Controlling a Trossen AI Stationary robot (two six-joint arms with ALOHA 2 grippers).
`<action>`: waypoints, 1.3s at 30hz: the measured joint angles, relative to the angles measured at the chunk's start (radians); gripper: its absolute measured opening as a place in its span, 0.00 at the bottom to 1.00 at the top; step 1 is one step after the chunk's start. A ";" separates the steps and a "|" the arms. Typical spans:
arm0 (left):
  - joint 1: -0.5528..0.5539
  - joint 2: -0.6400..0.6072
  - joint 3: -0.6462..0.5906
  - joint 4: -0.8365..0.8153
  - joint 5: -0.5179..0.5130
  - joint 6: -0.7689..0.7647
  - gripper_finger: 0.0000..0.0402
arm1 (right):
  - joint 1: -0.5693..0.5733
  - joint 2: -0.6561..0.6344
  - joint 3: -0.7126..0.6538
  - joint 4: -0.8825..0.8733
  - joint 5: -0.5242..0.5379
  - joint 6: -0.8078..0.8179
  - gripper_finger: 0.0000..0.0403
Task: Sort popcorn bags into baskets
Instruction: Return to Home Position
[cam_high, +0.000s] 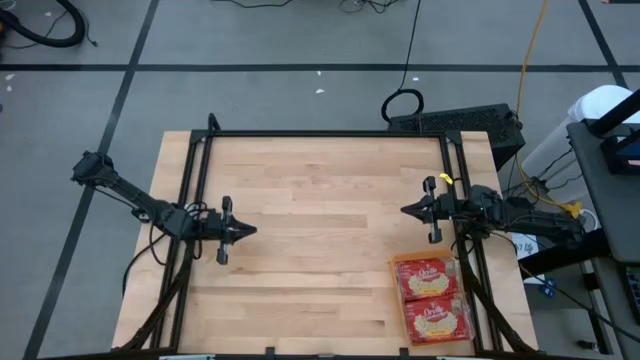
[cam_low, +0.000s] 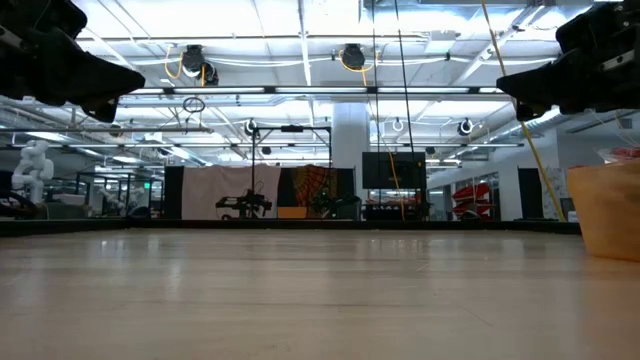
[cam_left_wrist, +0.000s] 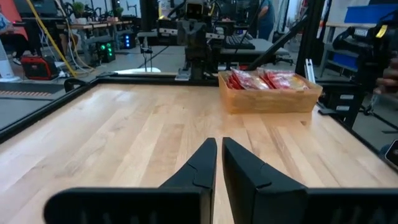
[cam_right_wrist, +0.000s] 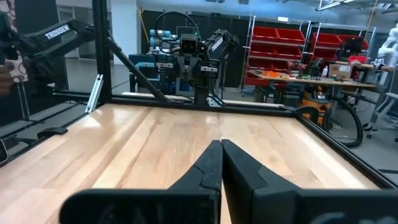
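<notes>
Popcorn bags fill the orange basket by the table's right edge, near our right gripper and well apart from our left gripper. Both sets of jaws are pressed together. Our left wrist view shows the basket; the right wrist view does not.

My left claw hangs over the table's left side and my right claw over the right, tips facing across the middle. The basket sits in the near right corner, just beside my right claw. The popcorn bags lie inside, one behind the other.
</notes>
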 joint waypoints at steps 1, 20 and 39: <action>0.000 0.000 0.000 -0.006 0.000 0.000 0.08 | 0.000 0.000 0.000 0.000 0.000 0.000 0.00; 0.139 -0.025 -0.021 -0.036 0.123 0.115 0.03 | 0.000 0.000 0.000 0.004 -0.002 -0.001 0.00; 0.502 -0.060 -0.021 -0.066 0.410 0.134 0.03 | 0.000 0.000 0.000 0.007 -0.003 -0.002 0.00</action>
